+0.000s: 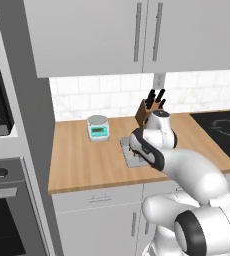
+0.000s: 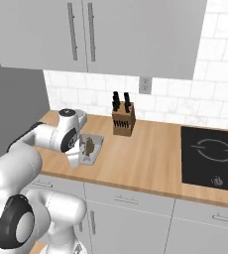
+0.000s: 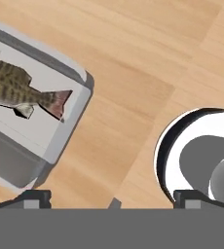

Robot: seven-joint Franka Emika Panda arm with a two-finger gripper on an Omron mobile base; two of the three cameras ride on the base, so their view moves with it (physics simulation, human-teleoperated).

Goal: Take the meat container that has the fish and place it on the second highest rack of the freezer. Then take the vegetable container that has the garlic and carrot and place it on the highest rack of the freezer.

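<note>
Hovering over the wooden counter (image 2: 150, 158), the gripper (image 3: 109, 197) had its jaws spread wide and held nothing. The grey meat container (image 3: 60, 126) with the fish (image 3: 16, 90) lay near the counter's front edge, left of the knife block (image 2: 123, 120) — in the hand view it sat off to the left of the fingertips (image 3: 36, 197), not between them. To do this pickup well, the hand probably needed to shift sideways until one container wall lay between the fingers, then descend straight and close on that rim — keeping the tray level so the fish stayed put.

Bright, even rendered light, soft shadows, no glare, slightly low-resolution softness throughout
</note>
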